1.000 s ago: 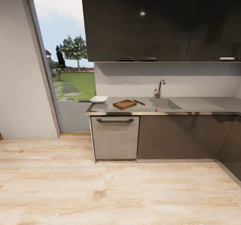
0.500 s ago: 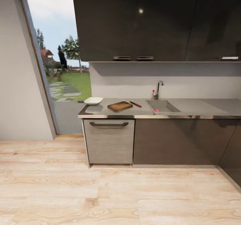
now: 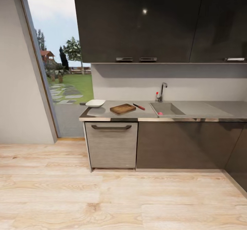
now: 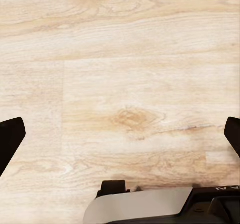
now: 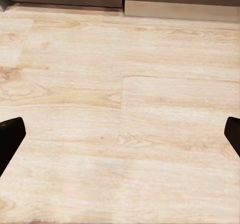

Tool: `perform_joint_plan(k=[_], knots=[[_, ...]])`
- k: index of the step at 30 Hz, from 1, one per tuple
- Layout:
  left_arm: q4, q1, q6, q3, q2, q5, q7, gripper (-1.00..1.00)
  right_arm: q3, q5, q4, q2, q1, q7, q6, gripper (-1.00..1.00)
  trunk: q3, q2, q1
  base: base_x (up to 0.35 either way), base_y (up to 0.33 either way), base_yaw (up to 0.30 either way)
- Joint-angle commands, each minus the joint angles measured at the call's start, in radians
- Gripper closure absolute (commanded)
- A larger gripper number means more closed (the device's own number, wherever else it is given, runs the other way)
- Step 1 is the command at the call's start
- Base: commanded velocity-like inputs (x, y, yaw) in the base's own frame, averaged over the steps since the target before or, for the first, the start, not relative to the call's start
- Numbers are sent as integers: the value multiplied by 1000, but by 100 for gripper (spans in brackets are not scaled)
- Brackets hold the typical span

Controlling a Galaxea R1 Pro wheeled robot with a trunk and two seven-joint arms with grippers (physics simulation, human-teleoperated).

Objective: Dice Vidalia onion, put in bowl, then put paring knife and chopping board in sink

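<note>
The kitchen run stands across a stretch of pale wood floor (image 3: 123, 202) from the robot. The countertop (image 3: 103, 112) runs along the far wall under dark upper cabinets (image 3: 144, 22), with a tall window (image 3: 60, 65) at its left end.

Toward the right of the worktop is the sink (image 3: 166, 108), with its curved chrome tap (image 3: 162, 91) behind it. A small pinkish spot at the basin's near edge may be the onion, but it is too small to tell.

Left of the sink lies the chopping board (image 3: 122, 108), its long axis slanting across the counter. At the left end, well apart from the sink, sits the white bowl (image 3: 95, 103). Between board and sink lies the paring knife (image 3: 139, 106), just beside the board's right end.

The left gripper (image 4: 120, 134) hangs over bare floor with its dark fingertips spread to the edges of the left wrist view: wide and empty. The right gripper (image 5: 120, 134) is likewise wide and empty over floor, with the cabinet base (image 5: 180, 6) ahead of it.

The telling relation is that the sink lies ahead and somewhat right of centre, so the right arm looks the nearer one to reach the basin once the base closes in.
</note>
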Motion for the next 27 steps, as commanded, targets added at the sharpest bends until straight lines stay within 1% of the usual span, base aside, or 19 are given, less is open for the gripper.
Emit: perform_joint_plan(k=[1, 3, 5, 7, 9, 16, 20, 22, 27], knots=[[0, 0, -1, -5, 0, -2, 8, -100, 3, 0, 0, -1, 0, -6, -2, -100, -1, 0, 0, 57, 0, 0], [0, 0, -1, -5, 0, -2, 8, -100, 4, 1, 3, -1, 0, -6, -2, -100, -1, 0, 0, 38, 0, 0], [-12, -12, -13, 6, 12, -14, 5, -100, 1, -4, -8, 10, -11, -10, -13, -100, -1, 0, 0, 0, 0, 0], [-23, -23, -24, 6, 23, -22, 5, -100, 1, -3, -13, 10, -15, -10, -17, -100, -1, 0, 0, 0, 0, 0], [-34, -25, -35, 6, 34, -22, 6, -100, 1, -3, -16, 10, -14, -9, -18, -100, -1, 0, 0, 0, 0, 0], [-74, -24, -74, 8, 74, -15, 10, -100, -1, -5, -18, -20, -11, -10, -55, -100, -1, 0, 0, 0, 0, 0], [-96, -24, -85, 10, 95, -14, 11, -100, -2, -6, -19, -25, -11, -10, -62, -100, -1, 0, 0, 0, 0, 0], [-108, -24, -85, 10, 97, -13, 11, -100, -2, -6, -19, -26, -11, -10, -63, -100, -1, 0, 0, 0, 0, 0], [-116, -24, -85, 11, 99, -13, 11, -100, -2, -6, -19, -27, -11, -11, -64, -100, 15, 35, -19, 0, 0, 0]])
